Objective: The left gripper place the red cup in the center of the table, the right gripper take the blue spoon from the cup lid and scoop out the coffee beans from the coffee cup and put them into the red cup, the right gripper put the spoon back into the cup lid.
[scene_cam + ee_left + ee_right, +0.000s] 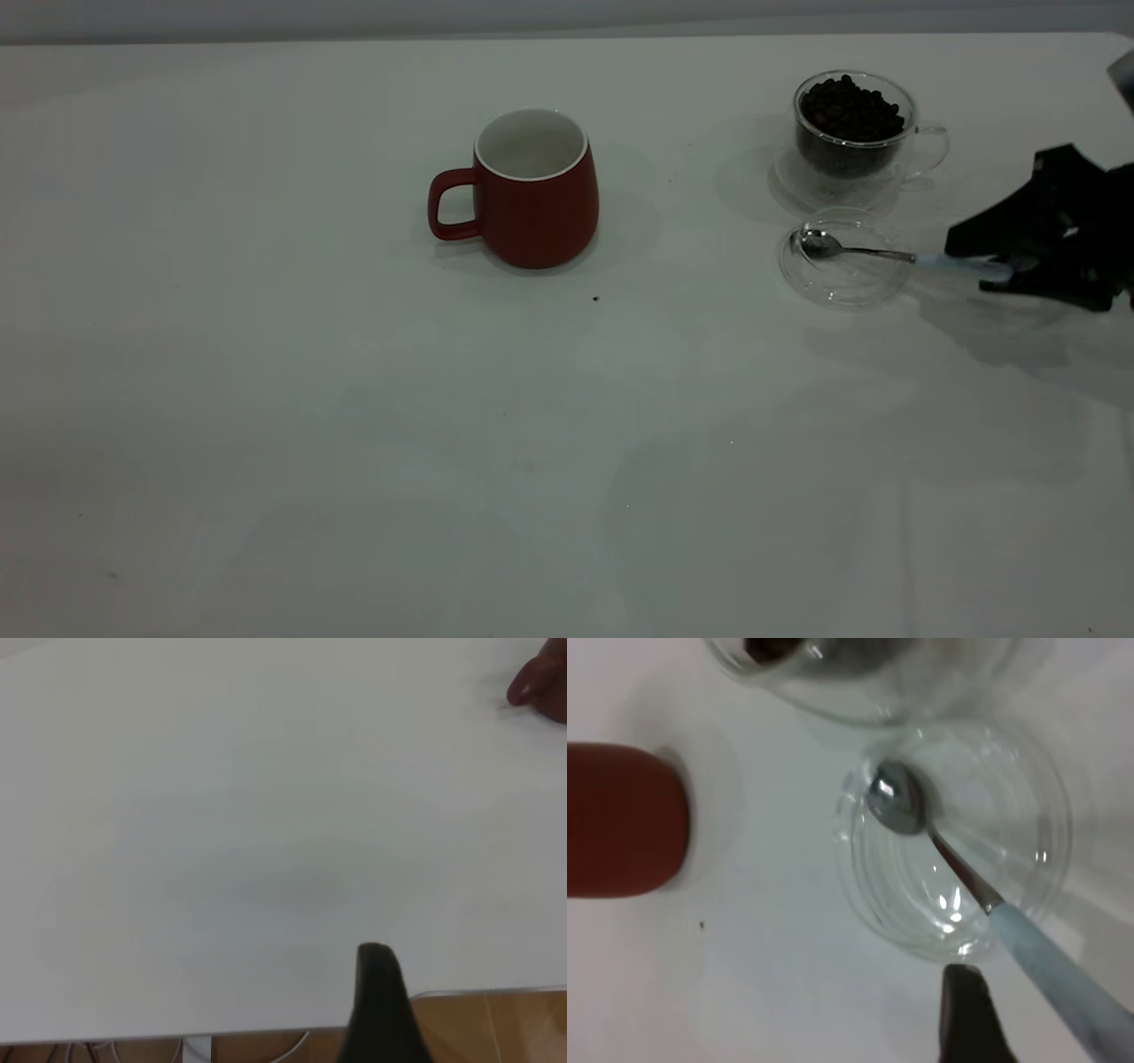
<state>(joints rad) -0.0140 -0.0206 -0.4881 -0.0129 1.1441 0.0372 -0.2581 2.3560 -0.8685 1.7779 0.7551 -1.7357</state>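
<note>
While the squat dark-red ceramic mug (534,188) already sits mid-counter (354,425), the black right hand (1005,266) brackets the pale-blue spoon handle (961,262), not visibly clenched. Bowl rests in the clear glass lid (842,279). Next: close, lift.

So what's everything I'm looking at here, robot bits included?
red cup: one, dark red, white inside, mid-table, handle toward the left arm's side.
coffee cup: one, clear glass, far right of the table.
coffee beans: one heap, dark brown, filling the coffee cup.
cup lid: one, clear glass, just in front of the coffee cup.
blue spoon: one, metal bowl lying in the lid, pale blue handle pointing at the right claw.
table: one, white.
right claw: one, black, at the spoon handle's end.
left claw: one, black, at the table's edge.
</note>
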